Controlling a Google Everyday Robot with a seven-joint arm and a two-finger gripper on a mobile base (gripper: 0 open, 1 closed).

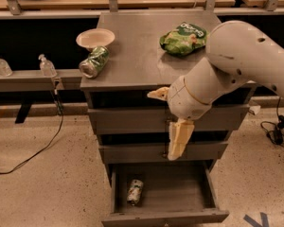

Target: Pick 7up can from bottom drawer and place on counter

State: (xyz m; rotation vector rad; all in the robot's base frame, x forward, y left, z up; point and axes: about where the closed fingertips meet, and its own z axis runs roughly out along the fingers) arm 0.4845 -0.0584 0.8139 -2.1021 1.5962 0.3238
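The 7up can, whitish with green patches, lies on its side in the left part of the open bottom drawer. The counter is the grey cabinet's flat top. My gripper hangs pointing down in front of the middle drawer, above the open drawer. It is up and to the right of the can, apart from it and holding nothing. My white arm crosses in from the right over the cabinet's front right corner.
On the counter lie a dented darker green can, a white paper bowl and a green chip bag. The two upper drawers are shut. Two small bottles stand on a ledge to the left. A cable runs over the floor.
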